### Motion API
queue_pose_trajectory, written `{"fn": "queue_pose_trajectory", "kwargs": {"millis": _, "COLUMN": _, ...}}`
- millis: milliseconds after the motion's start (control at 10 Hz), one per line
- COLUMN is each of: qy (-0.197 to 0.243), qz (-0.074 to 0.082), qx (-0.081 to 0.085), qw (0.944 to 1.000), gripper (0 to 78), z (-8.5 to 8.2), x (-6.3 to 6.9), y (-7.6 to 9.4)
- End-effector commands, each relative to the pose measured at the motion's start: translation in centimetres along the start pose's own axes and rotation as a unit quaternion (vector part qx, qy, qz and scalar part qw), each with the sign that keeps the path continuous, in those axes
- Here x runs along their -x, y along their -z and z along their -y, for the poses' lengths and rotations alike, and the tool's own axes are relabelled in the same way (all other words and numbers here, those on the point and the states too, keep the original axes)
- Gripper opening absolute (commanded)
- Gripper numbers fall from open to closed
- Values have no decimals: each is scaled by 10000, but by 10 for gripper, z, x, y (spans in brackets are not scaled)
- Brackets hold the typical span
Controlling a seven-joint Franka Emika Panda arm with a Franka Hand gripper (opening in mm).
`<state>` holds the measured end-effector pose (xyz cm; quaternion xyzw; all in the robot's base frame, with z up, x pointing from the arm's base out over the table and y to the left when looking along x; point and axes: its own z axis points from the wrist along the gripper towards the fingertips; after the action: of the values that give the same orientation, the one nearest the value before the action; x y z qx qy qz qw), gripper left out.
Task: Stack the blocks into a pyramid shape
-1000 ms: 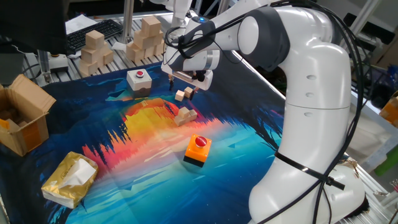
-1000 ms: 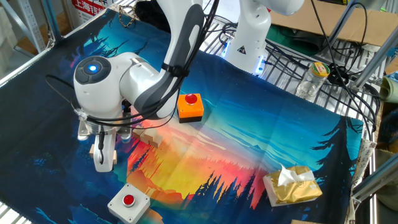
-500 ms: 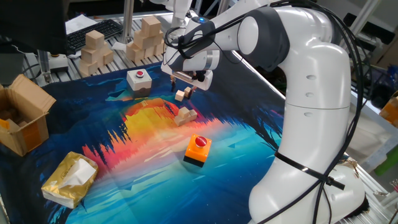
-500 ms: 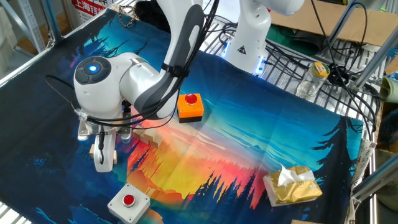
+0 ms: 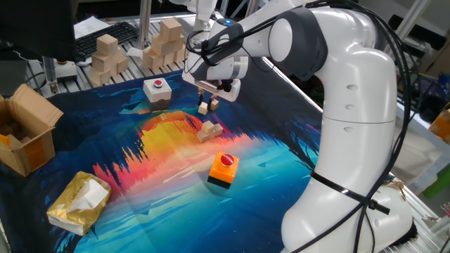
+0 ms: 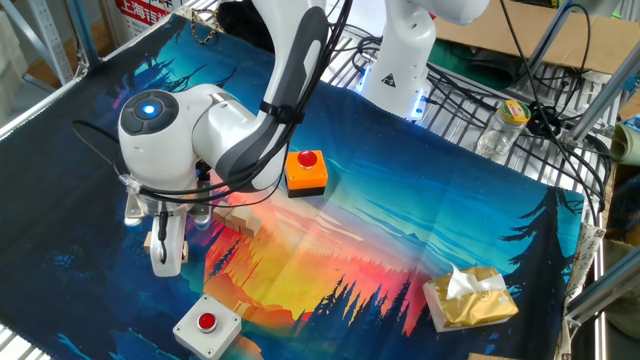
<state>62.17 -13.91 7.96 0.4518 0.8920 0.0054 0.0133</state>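
One fixed view: we log gripper (image 5: 213, 98) just above loose block (image 5: 204, 107); partial stack (image 5: 209, 129) nearer us; jaw opening unclear.

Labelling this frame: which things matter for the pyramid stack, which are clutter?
Job:
small tan blocks
block under the gripper
gripper

Clutter:
orange button box
white button box
large wooden blocks
cardboard box
tissue pack
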Motion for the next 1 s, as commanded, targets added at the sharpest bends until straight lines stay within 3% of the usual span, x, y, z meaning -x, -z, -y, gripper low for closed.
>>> {"fn": "queue_pose_trajectory", "kwargs": {"millis": 100, "qy": 33, "qz": 14, "qx": 8, "qw": 10000, "gripper": 11, "z": -1, "x": 1, "y": 1}}
{"fn": "queue_pose_trajectory", "kwargs": {"millis": 600, "qy": 33, "qz": 14, "qx": 8, "qw": 10000, "gripper": 11, "z": -1, "x": 1, "y": 1}}
{"fn": "queue_pose_trajectory", "kwargs": {"millis": 700, "qy": -213, "qz": -41, "qx": -152, "qw": 9996, "gripper": 11, "z": 7, "x": -7, "y": 18}}
{"fn": "queue_pose_trajectory", "kwargs": {"millis": 1000, "qy": -278, "qz": -102, "qx": -165, "qw": 9994, "gripper": 11, "z": 10, "x": -9, "y": 26}}
